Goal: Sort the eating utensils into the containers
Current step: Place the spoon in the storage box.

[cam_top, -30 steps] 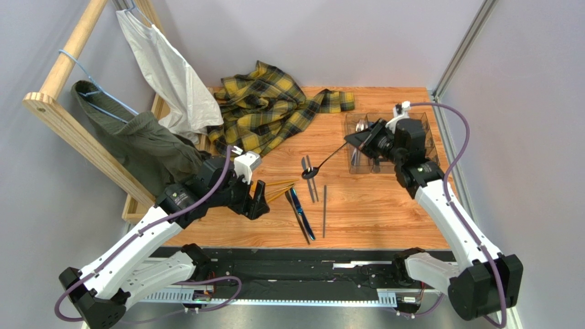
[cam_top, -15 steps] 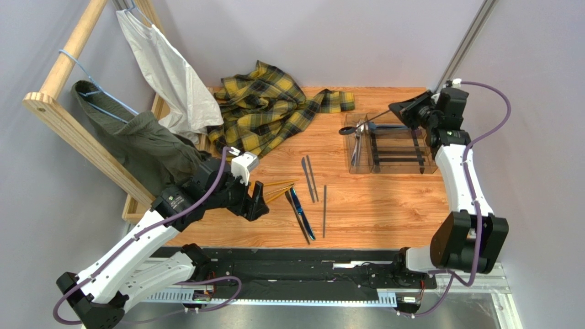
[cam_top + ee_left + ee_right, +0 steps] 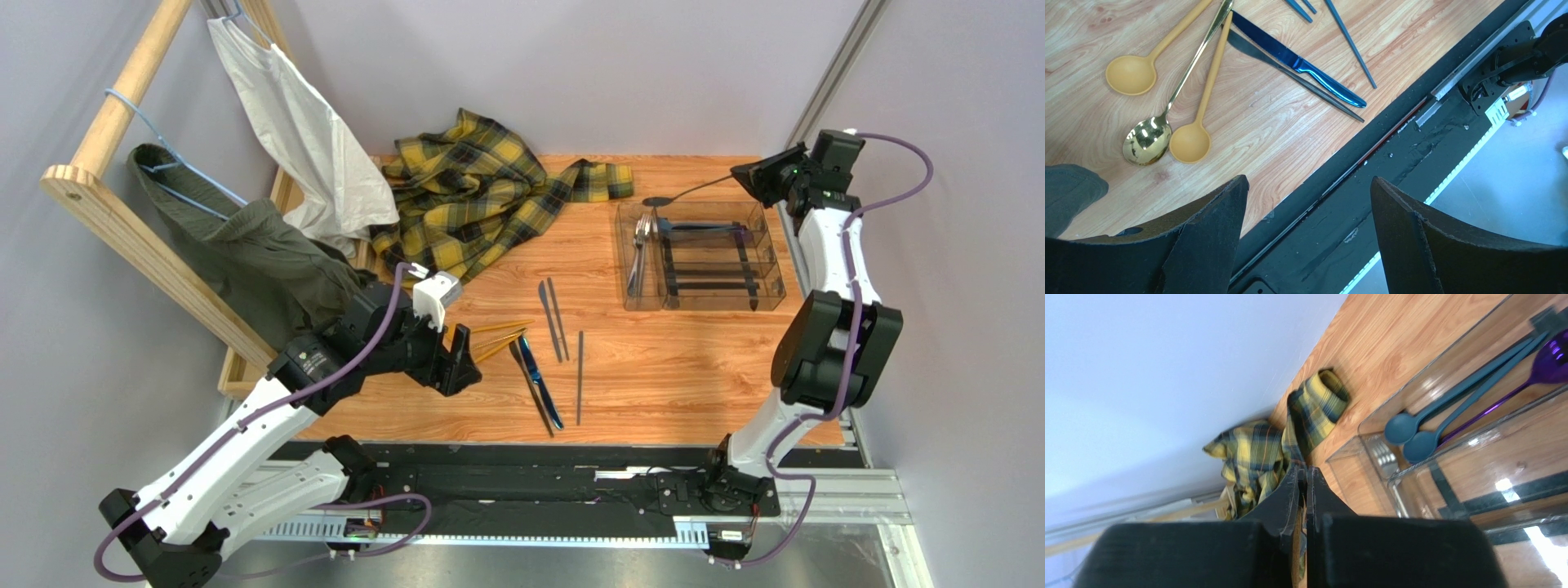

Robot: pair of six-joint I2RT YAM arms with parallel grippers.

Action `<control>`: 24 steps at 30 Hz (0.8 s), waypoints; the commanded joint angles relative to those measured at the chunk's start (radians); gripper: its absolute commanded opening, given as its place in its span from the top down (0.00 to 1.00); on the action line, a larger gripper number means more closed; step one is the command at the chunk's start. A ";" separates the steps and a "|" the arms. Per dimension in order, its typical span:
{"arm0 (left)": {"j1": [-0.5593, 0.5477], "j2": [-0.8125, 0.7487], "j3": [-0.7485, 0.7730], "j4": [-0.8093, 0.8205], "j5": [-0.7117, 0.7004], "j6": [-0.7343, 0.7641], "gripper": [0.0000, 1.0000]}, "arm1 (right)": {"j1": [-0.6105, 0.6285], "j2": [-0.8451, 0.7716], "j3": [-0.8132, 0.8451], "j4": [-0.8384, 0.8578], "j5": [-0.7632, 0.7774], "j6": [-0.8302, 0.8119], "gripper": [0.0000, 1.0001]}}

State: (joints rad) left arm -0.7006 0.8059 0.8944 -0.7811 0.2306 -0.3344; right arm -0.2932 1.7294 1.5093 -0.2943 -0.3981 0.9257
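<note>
My right gripper is shut on the handle of a dark spoon, held above the far edge of the clear tray. In the right wrist view the gripper is pressed shut. Beyond it the tray holds two teal spoons, a purple spoon and a fork. My left gripper is open and empty over the table's near edge. Ahead of it lie gold spoons, a blue knife, a dark knife and a grey stick.
A yellow plaid cloth is bunched at the back of the table, left of the tray. A wooden rack with hanging garments stands on the left. The black rail runs along the table's near edge.
The right arm has swung from the table's middle to the back right, carrying the dark spoon over the tray's far edge. The left arm has hardly moved.
</note>
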 commanded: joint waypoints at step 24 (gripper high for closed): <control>0.000 -0.010 -0.003 0.020 -0.020 -0.011 0.15 | -0.098 0.285 0.302 -0.166 0.065 -0.091 1.00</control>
State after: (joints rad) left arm -0.7006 0.8005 0.8944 -0.7815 0.2085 -0.3347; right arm -0.3771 1.9789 1.7374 -0.4294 -0.3592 0.8722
